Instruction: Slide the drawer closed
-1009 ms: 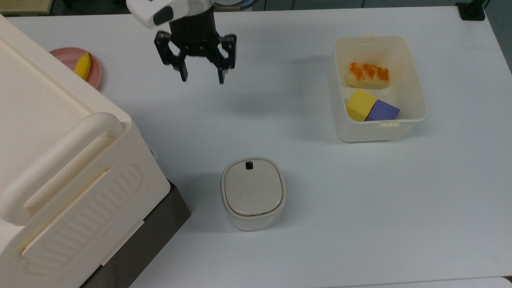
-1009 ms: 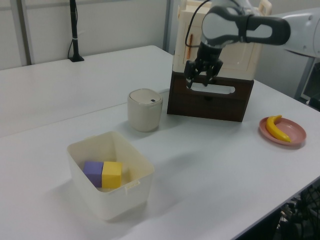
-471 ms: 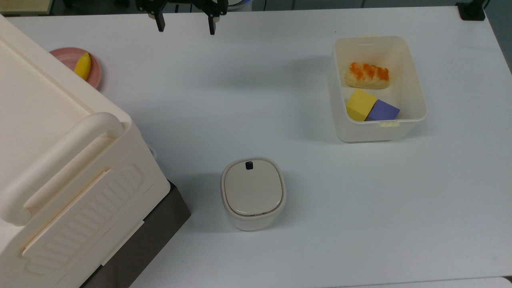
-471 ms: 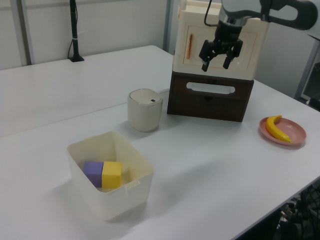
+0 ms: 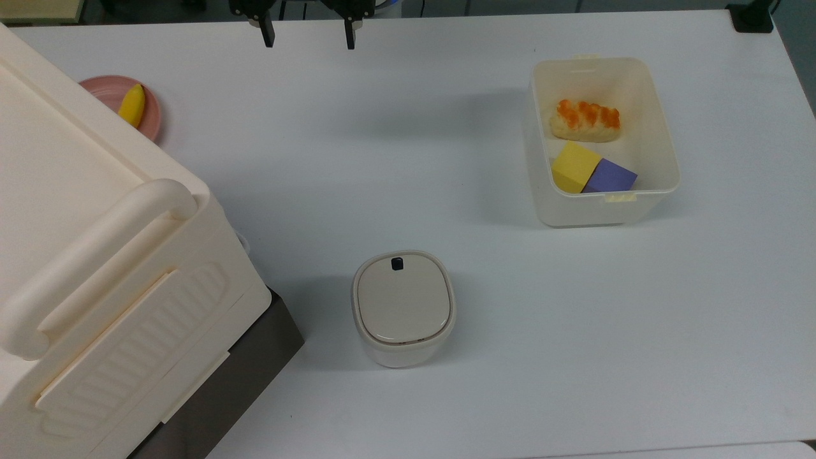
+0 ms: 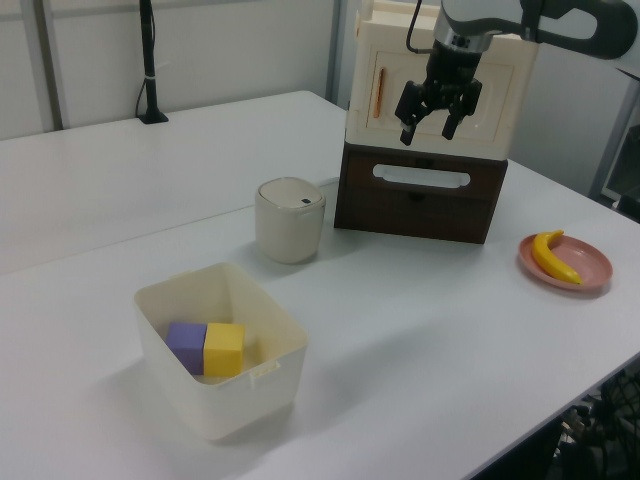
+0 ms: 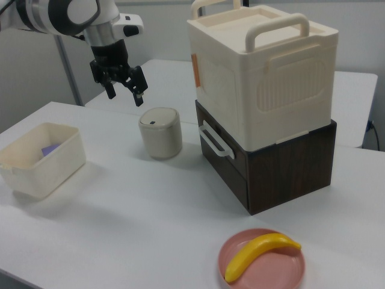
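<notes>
The dark brown drawer with its thin white loop handle sits at the bottom of the cabinet, its front flush with the brown base. From the top view only a dark strip of the drawer shows under the cream body. My gripper hangs open and empty, high above the table at the top view's upper edge, well away from the drawer. In the left view the gripper appears in front of the cream cabinet, above the handle. The right view has the gripper above and to the left of the small pot.
The cream plastic cabinet with a carry handle sits on the brown base. A cream lidded pot stands beside the drawer. A white bin holds a food item, a yellow block and a purple block. A banana lies on a pink plate.
The gripper rose and pulled back toward the top view's upper edge, staying open, then shifted slightly to the top view's right. The drawer and other objects have not moved.
</notes>
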